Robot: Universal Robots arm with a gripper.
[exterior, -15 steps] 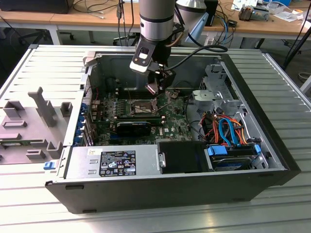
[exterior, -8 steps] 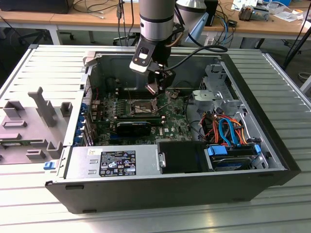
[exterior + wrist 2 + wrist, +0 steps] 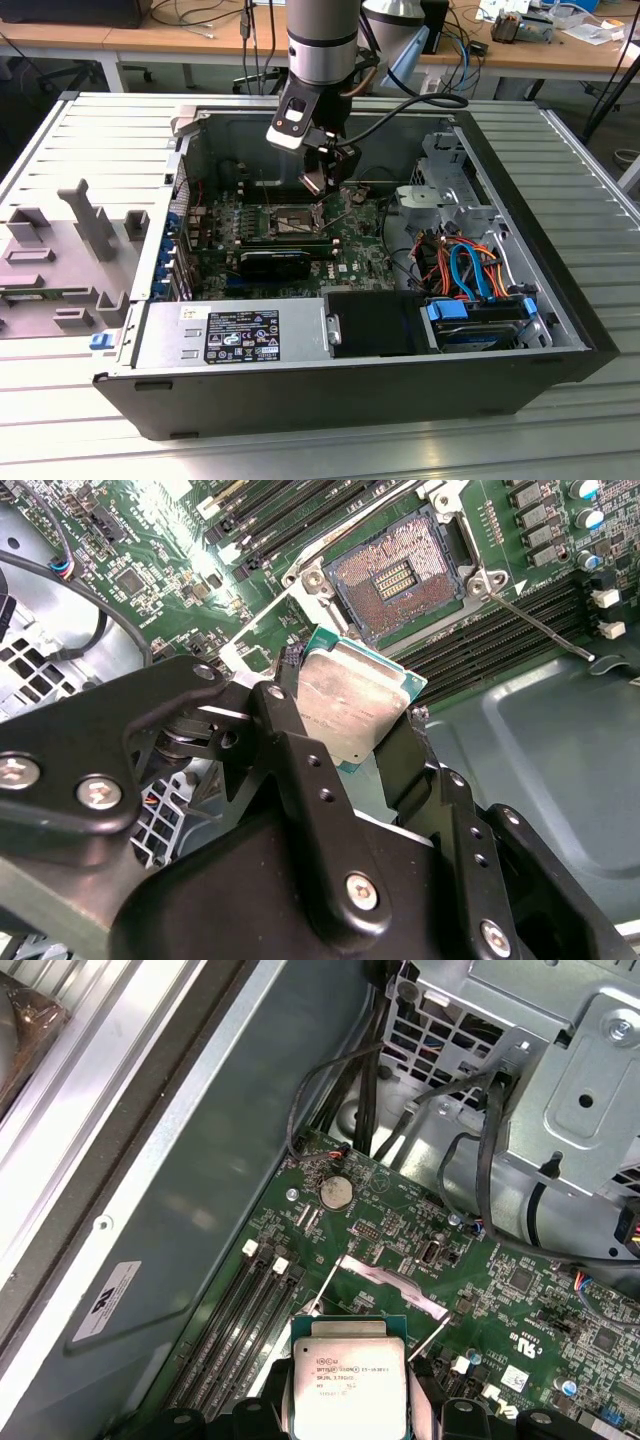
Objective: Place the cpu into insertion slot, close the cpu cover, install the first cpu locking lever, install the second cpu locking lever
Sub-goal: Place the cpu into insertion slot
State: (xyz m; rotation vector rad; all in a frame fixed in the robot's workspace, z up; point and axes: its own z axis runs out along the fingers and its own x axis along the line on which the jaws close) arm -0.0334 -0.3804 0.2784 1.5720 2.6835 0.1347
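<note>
My gripper (image 3: 345, 722) is shut on the cpu (image 3: 352, 702), a small square chip with a silver-grey top and green edge, clamped between two black fingers (image 3: 288, 708). The cpu hangs tilted above the motherboard, short of the insertion slot (image 3: 395, 578), whose pin field lies bare inside its silvery rim. The cpu cover (image 3: 255, 640) stands raised at the slot's edge. A thin lever rod (image 3: 545, 630) sticks out beside the slot. In the first wrist view the cpu (image 3: 348, 1385) sits in the gripper (image 3: 348, 1415). In the exterior view the gripper (image 3: 322, 185) hovers above the slot (image 3: 290, 222).
The open black computer case (image 3: 520, 375) holds a power supply (image 3: 230, 335), a long black card (image 3: 275, 262), a metal drive cage (image 3: 450, 195) and orange and blue cables (image 3: 465, 270). Long memory slots (image 3: 520, 610) run beside the socket. A grey fixture (image 3: 80, 250) lies at the exterior view's left.
</note>
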